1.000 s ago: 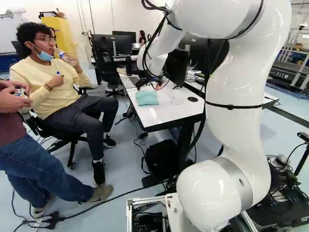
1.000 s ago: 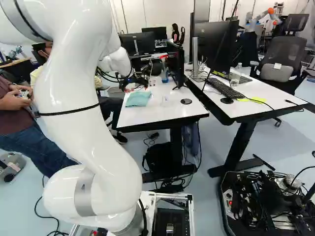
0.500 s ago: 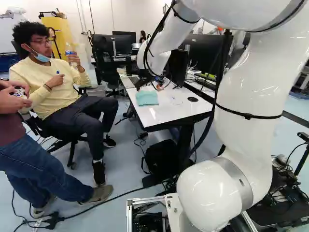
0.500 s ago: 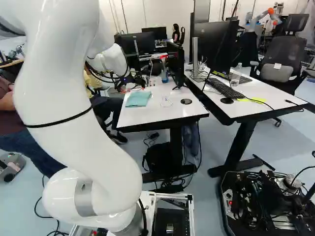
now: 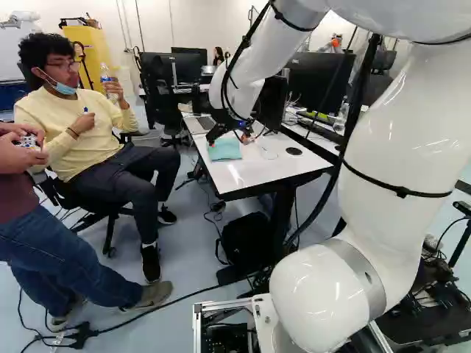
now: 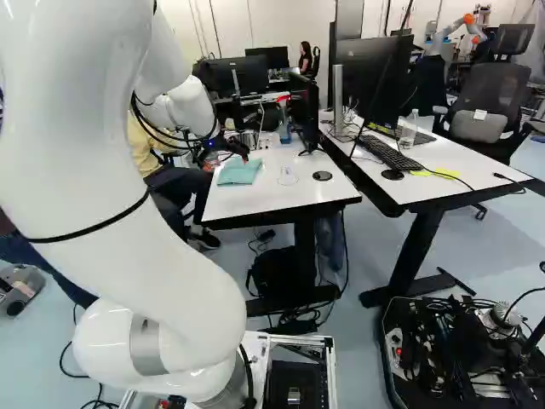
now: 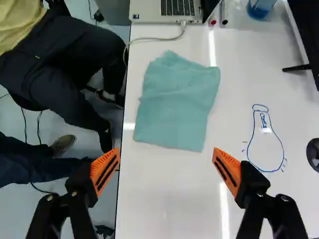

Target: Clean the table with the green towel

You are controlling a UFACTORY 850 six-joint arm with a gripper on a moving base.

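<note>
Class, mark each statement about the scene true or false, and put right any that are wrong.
1. The pincer is open. True.
2. The green towel is gripped in the pincer. False: it lies on the table, ahead of the pincer.
3. A cable is plugged into the laptop. True.
4. The green towel covers the blue bulb-shaped drawing. False: the drawing is uncovered, apart from the towel.

Way in: over the table (image 7: 169,204), base side of the towel (image 7: 174,104).
Laptop (image 7: 147,12) and cable (image 7: 159,39) past its far end. Spray bottle (image 6: 283,129) and monitor (image 6: 305,102) stand upright farther back; seated person (image 5: 92,151) beside one long edge.
</note>
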